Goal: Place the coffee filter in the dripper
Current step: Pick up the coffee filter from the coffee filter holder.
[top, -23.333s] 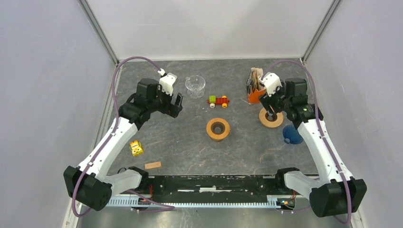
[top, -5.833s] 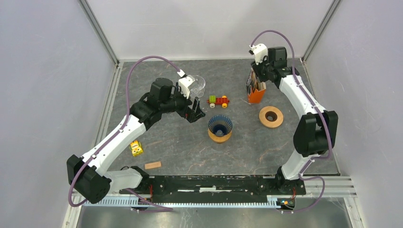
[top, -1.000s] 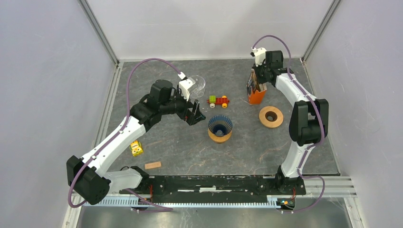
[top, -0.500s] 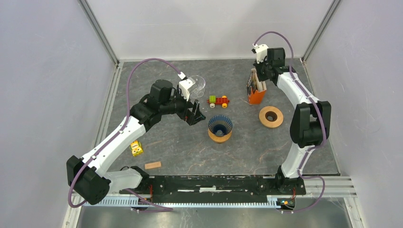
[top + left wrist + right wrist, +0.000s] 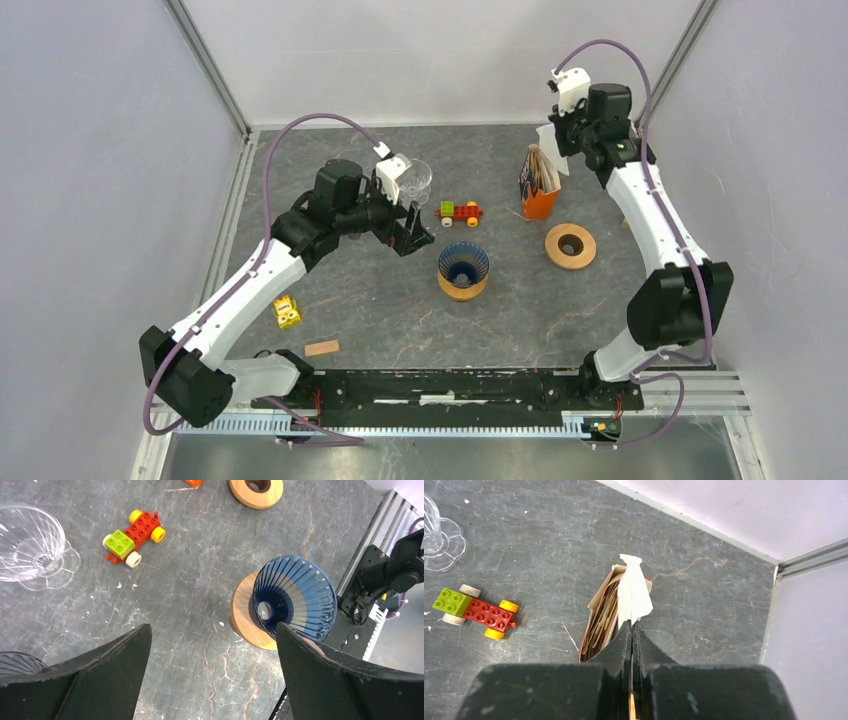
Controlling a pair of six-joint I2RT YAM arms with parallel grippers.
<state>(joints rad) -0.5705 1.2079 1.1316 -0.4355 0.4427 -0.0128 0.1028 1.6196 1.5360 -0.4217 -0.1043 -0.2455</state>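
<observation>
Since half a second ago your right arm has risen and swung back from the filter holder (image 5: pixel 541 195), and the right tool (image 5: pixel 631 630) is now clenched on a single white coffee filter (image 5: pixel 634 587). The filter hangs just above the stack of filters in the holder, apparently clear of it. Your left tool (image 5: pixel 212 630) has barely shifted: it stands released, jaws wide apart, hovering just beside the blue dripper (image 5: pixel 294 597), which sits a little off-centre on its wooden stand (image 5: pixel 242 622) in the middle of the bench (image 5: pixel 380 300). The step in hand looks like the carry from holder to dripper. Check first that only one sheet came away, because the filter is folded flat and a second could cling to it. Bring it over high enough to pass the toy car (image 5: pixel 459 211) and the spare wooden ring (image 5: pixel 570 245). Come down point first over the cone's centre hole. The filter is light and limp, so let go only once its tip is seated inside the ribs. Keep the left tool close in case the dripper needs steadying, since the cone could tip on that ring.
</observation>
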